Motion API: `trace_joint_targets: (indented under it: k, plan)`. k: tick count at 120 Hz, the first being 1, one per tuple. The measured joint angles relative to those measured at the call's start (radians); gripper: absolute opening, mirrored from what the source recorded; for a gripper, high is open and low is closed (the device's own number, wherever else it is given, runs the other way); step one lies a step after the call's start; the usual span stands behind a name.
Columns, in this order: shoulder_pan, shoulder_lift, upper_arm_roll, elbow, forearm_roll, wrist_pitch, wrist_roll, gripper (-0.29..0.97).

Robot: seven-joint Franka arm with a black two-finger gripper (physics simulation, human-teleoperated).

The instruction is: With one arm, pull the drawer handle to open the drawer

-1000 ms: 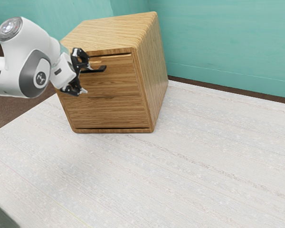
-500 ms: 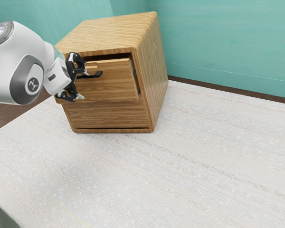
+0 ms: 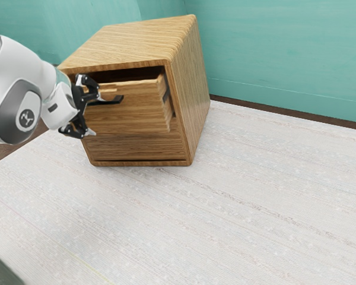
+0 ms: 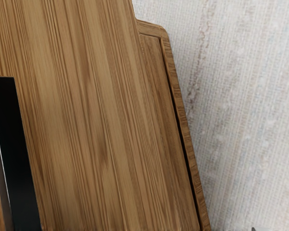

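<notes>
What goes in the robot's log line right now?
black gripper at black bar handle | top wooden drawer: partly open | light wooden cabinet: on pale table

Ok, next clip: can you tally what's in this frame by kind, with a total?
Wooden cabinet: 1
Drawer, pulled partly out: 1
Black drawer handle: 1
Franka arm: 1
White table: 1
Total: 5
</notes>
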Motion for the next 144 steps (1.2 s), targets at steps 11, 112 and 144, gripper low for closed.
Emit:
trace_joint_targets:
  k: [11,112,144]
  plan:
    - [0.0,-0.026,0.005,-0.024,0.003,-0.001,0.0,0.53]
    - [-0.017,-0.117,0.016,-0.125,-0.016,0.001,0.0,0.63]
    - [-0.019,-0.159,0.016,-0.177,-0.006,0.001,-0.001,0.71]
